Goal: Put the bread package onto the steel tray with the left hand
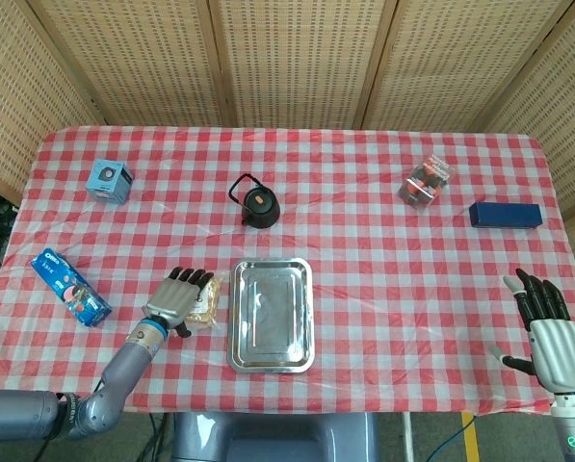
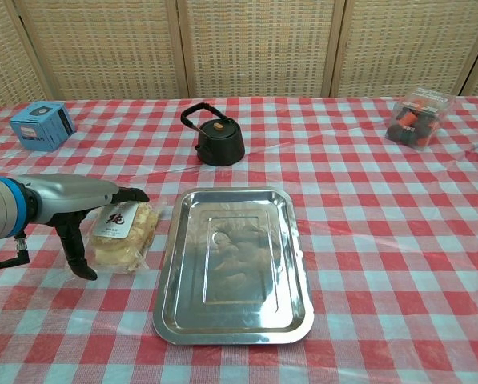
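The bread package point(image 1: 208, 302) point(image 2: 128, 232), a clear bag with a white label, lies on the checked cloth just left of the steel tray point(image 1: 272, 318) point(image 2: 234, 272). My left hand point(image 1: 178, 298) point(image 2: 82, 197) reaches over the package's left side with its fingers stretched out towards the tray and its thumb pointing down beside the bag. It grips nothing; I cannot tell whether the fingers touch the bag. The tray has nothing in it. My right hand point(image 1: 547, 332) hovers over the table's front right with its fingers spread, holding nothing.
A black kettle point(image 1: 254, 203) point(image 2: 216, 138) stands behind the tray. A blue box point(image 1: 110, 181) point(image 2: 42, 125) is at the back left and a blue snack pack point(image 1: 70, 287) at the left edge. A clear box point(image 1: 427, 182) point(image 2: 417, 118) and a dark blue box point(image 1: 505, 214) are at the back right.
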{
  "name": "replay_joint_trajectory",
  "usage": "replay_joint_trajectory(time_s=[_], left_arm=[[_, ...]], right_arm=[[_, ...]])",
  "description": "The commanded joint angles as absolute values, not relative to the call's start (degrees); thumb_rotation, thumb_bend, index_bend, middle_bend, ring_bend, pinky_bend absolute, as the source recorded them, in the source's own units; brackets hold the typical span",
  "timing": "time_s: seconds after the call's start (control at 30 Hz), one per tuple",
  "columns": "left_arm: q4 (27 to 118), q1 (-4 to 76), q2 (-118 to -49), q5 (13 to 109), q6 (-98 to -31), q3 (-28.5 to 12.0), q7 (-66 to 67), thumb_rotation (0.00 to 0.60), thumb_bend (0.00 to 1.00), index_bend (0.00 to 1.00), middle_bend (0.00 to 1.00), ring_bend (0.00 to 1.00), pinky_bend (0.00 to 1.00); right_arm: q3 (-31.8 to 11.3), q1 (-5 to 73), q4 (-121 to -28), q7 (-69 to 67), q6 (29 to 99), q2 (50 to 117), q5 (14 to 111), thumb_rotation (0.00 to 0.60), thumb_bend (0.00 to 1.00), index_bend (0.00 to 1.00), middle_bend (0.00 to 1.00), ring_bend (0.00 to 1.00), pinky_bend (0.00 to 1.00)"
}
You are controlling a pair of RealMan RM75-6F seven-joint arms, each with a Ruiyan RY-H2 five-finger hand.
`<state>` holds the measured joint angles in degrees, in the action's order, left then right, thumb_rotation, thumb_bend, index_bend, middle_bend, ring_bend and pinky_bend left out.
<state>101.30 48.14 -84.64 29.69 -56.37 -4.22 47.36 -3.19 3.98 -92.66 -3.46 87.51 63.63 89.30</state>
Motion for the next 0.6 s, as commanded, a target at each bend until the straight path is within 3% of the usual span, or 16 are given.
replay_joint_trajectory(time_s=[0.03,0.07,0.17,0.4,0.6], left_arm=[[100.0,47.8,-85.9,31.0,-58.1,-4.2,45.9,0.6,0.43,0.24,0.04,0.05,0.25],[99.3,47.3,-86.8,32.8,-59.6,-4.3,45.0,0.6,0.49,0.32,0.08,0.1,0.31],[97.8,46.1,-88.4,36.9,-62.5,-3.7,43.5,0.6,0.54,0.4,0.16,0.16,0.34],[98.1,44.0,-87.8,43.0,-65.1,-4.0,39.1,0.6,0.53,0.4,0.16,0.16,0.34],[102.0,44.1,-84.5,47.5,-66.6,-6.8,36.6,0.6,0.53,0.4,0.16,0.16,0.33]], right_arm=[[-3.2,4.0,-92.7,-3.6,87.5,63.6,89.4,0.6,0.06,0.0,0.0,0.0,0.0],[-3.2,4.0,-92.6,-3.6,87.5,63.6,89.4,0.6,0.06,0.0,0.0,0.0,0.0],[-3.2,4.0,-92.6,-3.6,87.5,63.7,89.4,0.6,0.06,0.0,0.0,0.0,0.0],[-3.3,4.0,-92.6,-3.8,87.7,63.6,89.5,0.6,0.06,0.0,0.0,0.0,0.0],[-3.2,3.9,-92.7,-3.8,87.7,63.6,89.6,0.6,0.06,0.0,0.0,0.0,0.0]])
